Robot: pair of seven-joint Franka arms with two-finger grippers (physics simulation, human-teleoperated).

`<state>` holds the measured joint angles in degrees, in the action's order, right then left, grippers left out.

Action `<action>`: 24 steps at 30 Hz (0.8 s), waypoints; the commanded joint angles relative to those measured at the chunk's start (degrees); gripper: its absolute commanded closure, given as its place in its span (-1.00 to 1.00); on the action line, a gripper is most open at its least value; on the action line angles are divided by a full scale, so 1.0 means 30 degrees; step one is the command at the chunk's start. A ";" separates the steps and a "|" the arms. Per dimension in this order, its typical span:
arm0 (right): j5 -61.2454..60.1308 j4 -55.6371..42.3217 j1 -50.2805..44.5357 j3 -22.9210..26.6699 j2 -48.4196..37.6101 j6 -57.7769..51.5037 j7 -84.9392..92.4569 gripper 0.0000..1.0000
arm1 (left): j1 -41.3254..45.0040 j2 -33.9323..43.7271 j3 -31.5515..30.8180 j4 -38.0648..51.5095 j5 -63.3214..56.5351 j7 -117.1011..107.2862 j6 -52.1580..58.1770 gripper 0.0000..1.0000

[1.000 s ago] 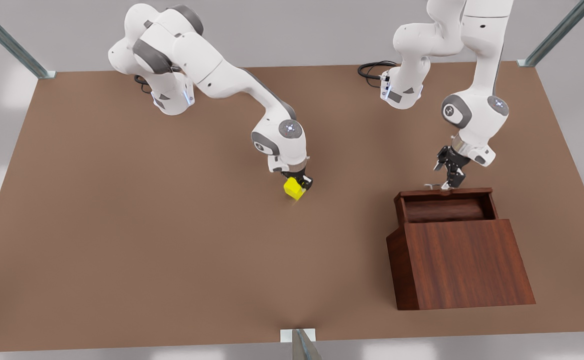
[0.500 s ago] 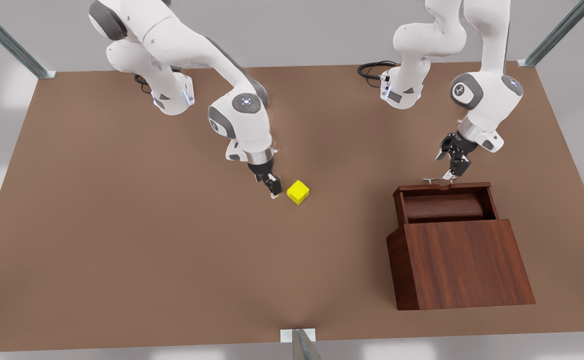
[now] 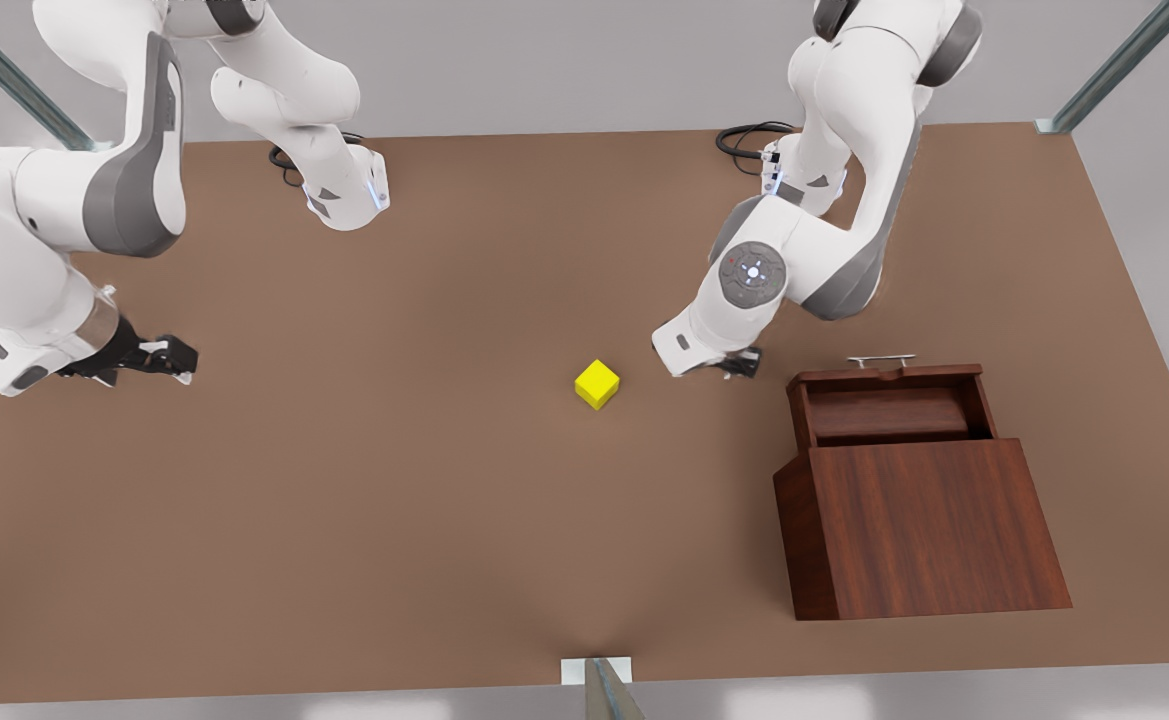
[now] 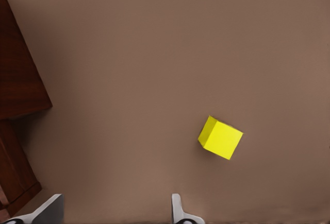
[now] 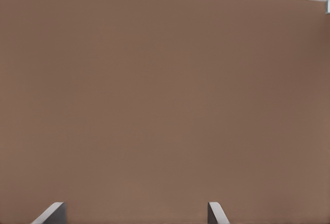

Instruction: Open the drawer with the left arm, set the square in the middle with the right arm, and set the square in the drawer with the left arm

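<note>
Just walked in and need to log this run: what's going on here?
Two robot arms share a brown table. The yellow square sits alone mid-table, touched by nothing. The drawer of the wooden box is pulled open and holds nothing visible. The left gripper, open, hangs between the drawer and the square, which lies ahead of it in the left wrist view. The right gripper, open, waits at the front view's left edge.

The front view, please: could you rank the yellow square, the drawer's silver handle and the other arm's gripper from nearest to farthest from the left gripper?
From the left gripper, between the square and the drawer:
1. Handle, toward the front view's right; the square is nearly as close.
2. Square, toward the front view's left.
3. Right gripper, far off at the table's left edge.
</note>
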<state>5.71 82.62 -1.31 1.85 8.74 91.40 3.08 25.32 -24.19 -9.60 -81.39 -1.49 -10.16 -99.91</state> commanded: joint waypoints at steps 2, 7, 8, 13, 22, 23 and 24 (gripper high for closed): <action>0.0000 0.0087 -0.0120 -0.0029 0.0191 -0.0114 -0.0003 -1.00 | 0.0992 -0.1105 -0.0022 0.0676 -0.0881 0.0456 -0.0356 -1.00; -0.0703 0.0175 -0.0150 -0.0059 0.0513 0.0911 0.0027 -1.00 | 0.2983 -0.2806 -0.0022 0.0500 -0.0998 0.0339 -0.2994 -1.00; -0.0703 0.0117 -0.0150 -0.0059 0.0631 0.1028 0.0056 -1.00 | 0.3394 -0.3099 -0.0022 0.0442 -0.1144 0.0163 -0.3639 -1.00; -0.0733 0.0176 -0.0091 -0.0088 0.0689 0.1087 0.0056 -1.00 | 0.4771 -0.4095 0.0007 0.0120 -0.3429 -0.0276 -0.3903 -1.00; -0.1026 -0.0235 -0.0120 -0.0088 0.0806 0.1057 -0.0208 -1.00 | 0.4860 -0.5530 0.0124 -0.0759 -0.4514 -0.0452 -0.5748 -1.00; -0.1026 -0.0235 -0.0120 -0.0088 0.0806 0.1057 -0.0208 -1.00 | 0.4860 -0.5677 0.0124 -0.0759 -0.4514 -0.0452 -0.5865 -1.00; -0.1026 -0.0235 -0.0091 -0.0088 0.0777 0.0999 -0.0208 -1.00 | 0.4860 -0.5852 0.0124 -0.0789 -0.4514 -0.0452 -0.5982 -1.00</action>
<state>2.64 81.92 -1.51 1.58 11.08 94.40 2.46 39.91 -42.17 -9.18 -83.76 -14.62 -11.52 -118.04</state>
